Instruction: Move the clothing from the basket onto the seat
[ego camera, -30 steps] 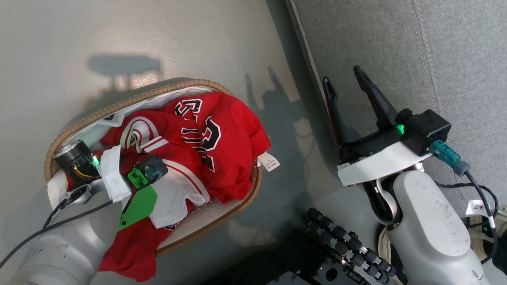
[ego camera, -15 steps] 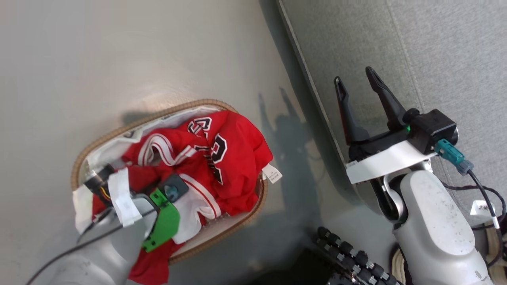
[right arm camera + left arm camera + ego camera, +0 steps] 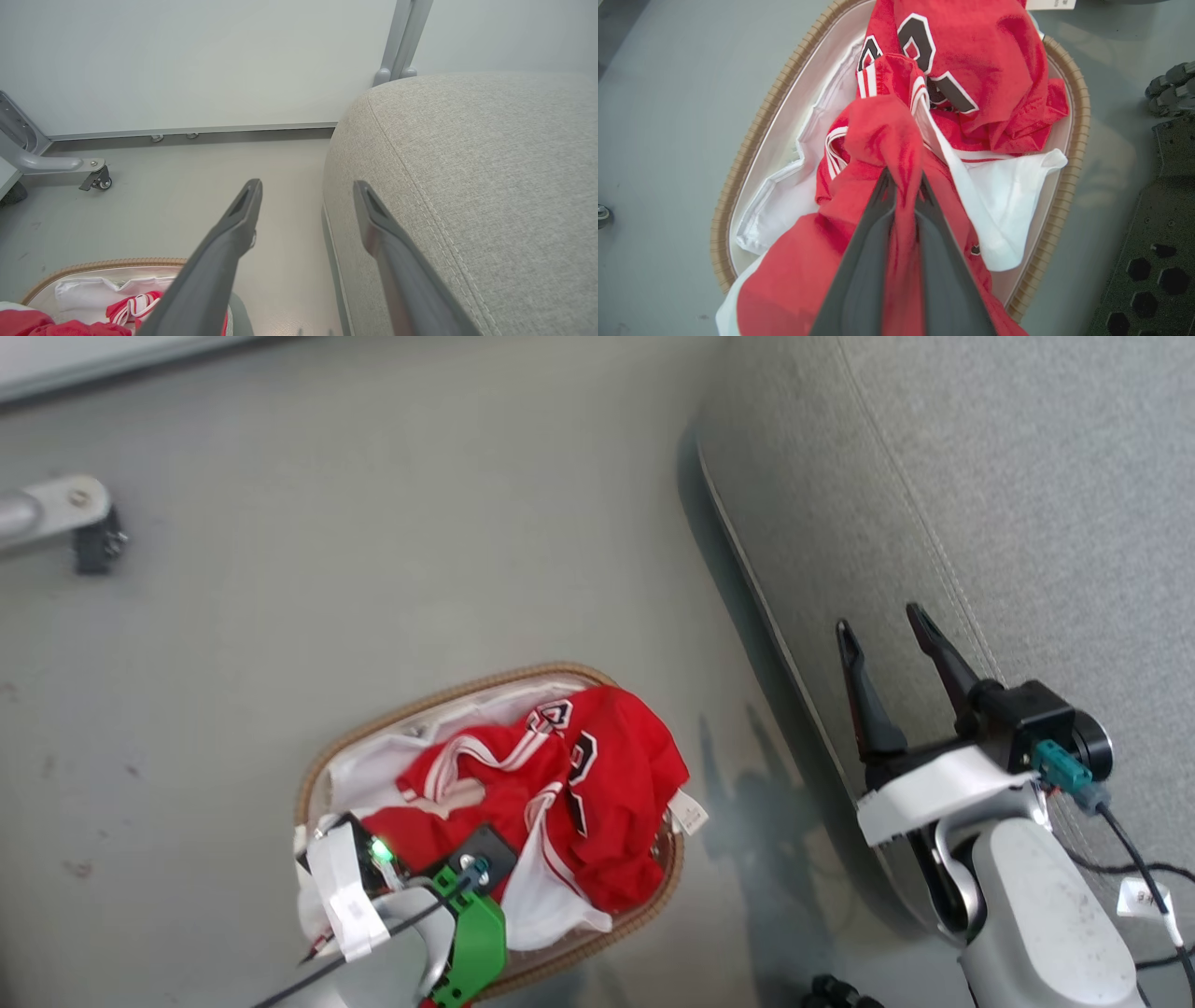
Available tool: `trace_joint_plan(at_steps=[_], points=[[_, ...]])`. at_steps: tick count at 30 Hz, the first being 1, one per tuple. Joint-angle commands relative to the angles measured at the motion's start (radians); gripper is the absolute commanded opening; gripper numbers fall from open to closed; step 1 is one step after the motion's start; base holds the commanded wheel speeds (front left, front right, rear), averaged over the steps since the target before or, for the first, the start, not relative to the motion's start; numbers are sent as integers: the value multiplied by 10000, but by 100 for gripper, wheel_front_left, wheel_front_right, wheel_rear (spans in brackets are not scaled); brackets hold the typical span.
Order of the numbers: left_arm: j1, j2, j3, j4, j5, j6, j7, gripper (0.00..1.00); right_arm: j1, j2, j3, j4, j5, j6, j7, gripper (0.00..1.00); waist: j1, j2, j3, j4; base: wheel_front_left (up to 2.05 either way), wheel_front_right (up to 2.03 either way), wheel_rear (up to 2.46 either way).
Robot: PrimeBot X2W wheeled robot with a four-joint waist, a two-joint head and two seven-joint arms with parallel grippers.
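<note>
The basket (image 3: 467, 680) stands on the grey floor left of the seat (image 3: 1027, 476), its brown rim (image 3: 752, 135) around a white liner sheet (image 3: 784, 191). Red clothing (image 3: 616, 775) with white stripes and black-and-white lettering is heaped in it (image 3: 994, 60). My left gripper (image 3: 904, 179) points down into the basket and is shut on a bunched fold of the red fabric, which rises in a peak between the fingers. My right gripper (image 3: 882, 635) hangs open and holds nothing, over the left edge of the light grey seat (image 3: 490, 163); in its own view it (image 3: 307, 186) straddles that edge.
A metal frame leg with a castor (image 3: 79, 523) stands on the floor at the far left, also by the wall (image 3: 96, 179). My dark base (image 3: 1157, 210) lies right of the basket. A white tag (image 3: 689, 813) hangs over the rim.
My left gripper has shut on the red fabric in the basket. The head camera has pulled back and shifted, so the basket looks smaller and lower. The right gripper stays open.
</note>
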State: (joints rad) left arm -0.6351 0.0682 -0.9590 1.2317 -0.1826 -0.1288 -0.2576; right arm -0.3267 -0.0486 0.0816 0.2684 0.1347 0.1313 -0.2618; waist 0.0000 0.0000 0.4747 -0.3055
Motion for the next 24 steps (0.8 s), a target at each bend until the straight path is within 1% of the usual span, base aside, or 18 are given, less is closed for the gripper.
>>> trace_joint_plan(at_steps=[1,5,7,12,19,24], points=[[304,-90,37,-125,-104,-27,-74,0,303,-47,-78,88,-131,-10,-48,100,0,0,-1442,898,0,0,0],[740,-144,42,-688,-265,60,-85,0,804,-52,-271,255,-362,-10,-48,100,0,0,-2241,1234,0,0,0],[1031,-140,226,-1149,-472,114,-87,0,1031,-56,-453,333,-182,-10,-48,100,0,0,-2654,1381,0,0,0],[1580,-148,596,-2364,-698,255,-83,0,1486,-47,-566,446,-393,-10,-48,100,0,0,-3477,1718,0,0,0],[2286,-126,1491,-4266,-901,493,-84,0,2053,-45,-611,587,-603,-10,-48,100,0,0,-4367,2144,0,0,0],[2618,-126,2367,-5537,-964,604,-85,0,2340,-47,-497,636,-632,-10,-48,100,0,0,-4649,2347,0,0,0]])
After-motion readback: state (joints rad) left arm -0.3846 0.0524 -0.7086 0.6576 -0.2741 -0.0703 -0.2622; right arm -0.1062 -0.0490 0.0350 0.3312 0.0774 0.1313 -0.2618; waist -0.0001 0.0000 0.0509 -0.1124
